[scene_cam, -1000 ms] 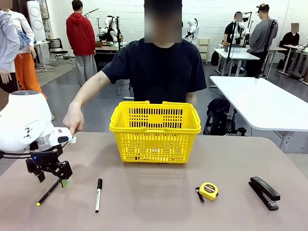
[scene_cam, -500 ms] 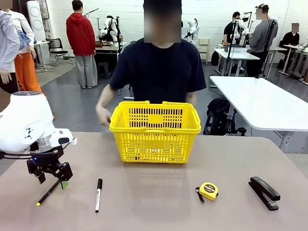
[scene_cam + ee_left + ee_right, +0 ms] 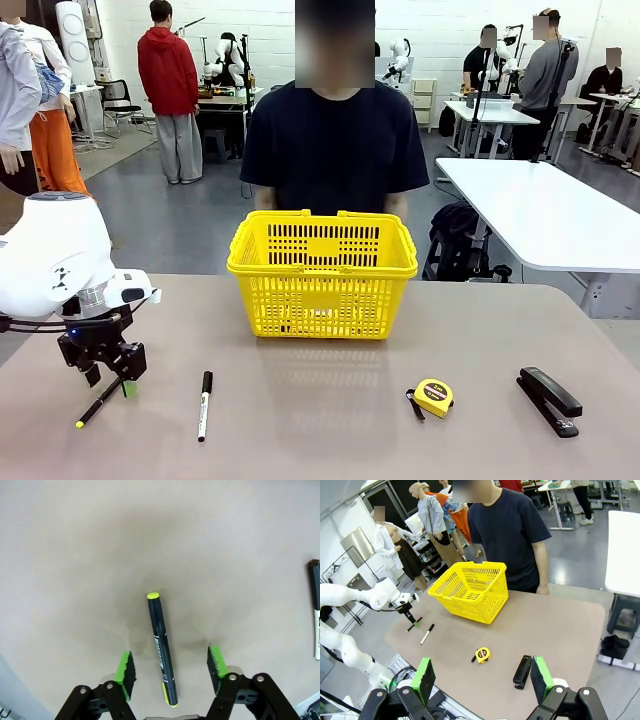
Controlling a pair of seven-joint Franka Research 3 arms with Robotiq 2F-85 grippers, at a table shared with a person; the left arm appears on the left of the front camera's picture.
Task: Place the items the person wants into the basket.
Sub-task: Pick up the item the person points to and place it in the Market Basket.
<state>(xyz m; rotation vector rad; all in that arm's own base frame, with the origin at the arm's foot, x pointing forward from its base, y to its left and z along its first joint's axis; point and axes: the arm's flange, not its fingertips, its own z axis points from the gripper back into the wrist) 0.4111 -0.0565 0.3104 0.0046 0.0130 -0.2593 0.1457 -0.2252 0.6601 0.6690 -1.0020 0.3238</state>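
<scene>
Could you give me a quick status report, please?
Left pincer closing, straddling the pen on the table. Right pincer open, up high. White marker beside the pen, not touching.

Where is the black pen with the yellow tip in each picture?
Front view: the pen lies low left on the table.
Left wrist view: the pen is in the middle, running up and down.
Right wrist view: the pen is far left, small.
Shared landmark: the white marker lying beside it.

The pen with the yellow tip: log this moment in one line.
left gripper: closing, astride pen | pen: flat on table | right gripper: open, raised | basket: upright on table
</scene>
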